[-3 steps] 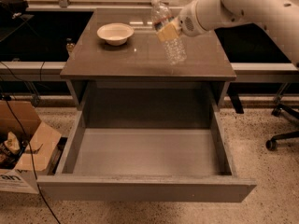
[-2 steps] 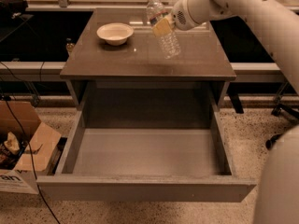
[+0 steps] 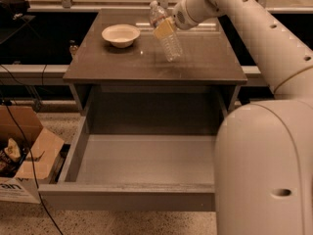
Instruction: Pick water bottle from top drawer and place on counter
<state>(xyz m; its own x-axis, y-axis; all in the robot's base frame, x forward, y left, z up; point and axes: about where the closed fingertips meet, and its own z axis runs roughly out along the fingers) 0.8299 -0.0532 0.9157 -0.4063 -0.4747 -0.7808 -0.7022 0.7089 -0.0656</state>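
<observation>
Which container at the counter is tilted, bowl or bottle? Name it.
The water bottle: it leans, cap up-left, being released by the gripper over the counter; the white bowl sits upright on the counter.

Light: warm and dim, overhead by my read.
Glare: pale streaks across the counter's (image 3: 122, 65) far half.
Tool: the tool (image 3: 165, 29) is above them, releasing the glinting water bottle (image 3: 172, 47).
Shadows: black under the counter's lip.

I watch through one camera, high before the top drawer (image 3: 146, 160), angled down at the bench (image 3: 205, 65). The end effector (image 3: 164, 29) releases the water bottle (image 3: 172, 47) above it at mid-distance.
</observation>
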